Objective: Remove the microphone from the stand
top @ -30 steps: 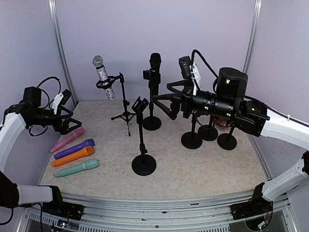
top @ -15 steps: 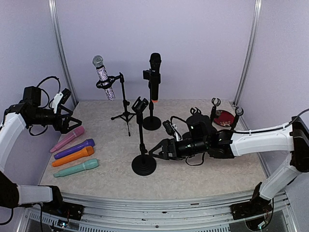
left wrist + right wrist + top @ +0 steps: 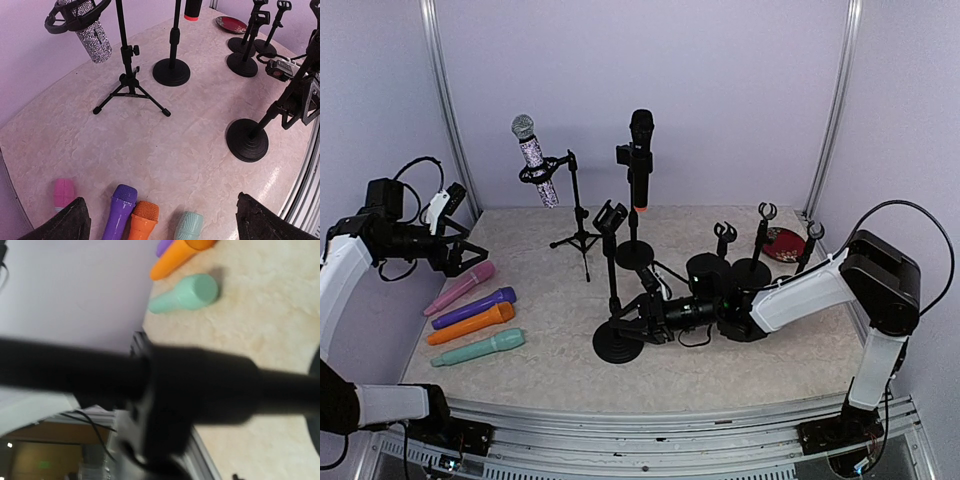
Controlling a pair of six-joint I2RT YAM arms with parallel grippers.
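A silver glitter microphone [image 3: 532,160] hangs tilted in a tripod stand [image 3: 577,215] at the back left; it also shows in the left wrist view [image 3: 92,35]. A black microphone [image 3: 641,150] stands upright in a round-base stand [image 3: 634,253]. My right gripper [image 3: 632,325] is held low above the table, jaws open on either side of the lower pole of the empty front stand [image 3: 612,270]. That pole [image 3: 75,370] fills the right wrist view as a blur, and my own fingers cannot be made out there. My left gripper [image 3: 460,255] [image 3: 165,227] is open and empty above the loose microphones.
Pink [image 3: 460,287], purple [image 3: 473,308], orange [image 3: 470,324] and teal [image 3: 478,348] toy microphones lie in a row at the left. Three empty stands [image 3: 760,240] and a red dish [image 3: 785,243] stand at the back right. The right arm stretches across the middle of the table.
My right arm has swung down from high beside the black microphone toward the table and reached left to the front stand's lower pole. The left arm has not moved.
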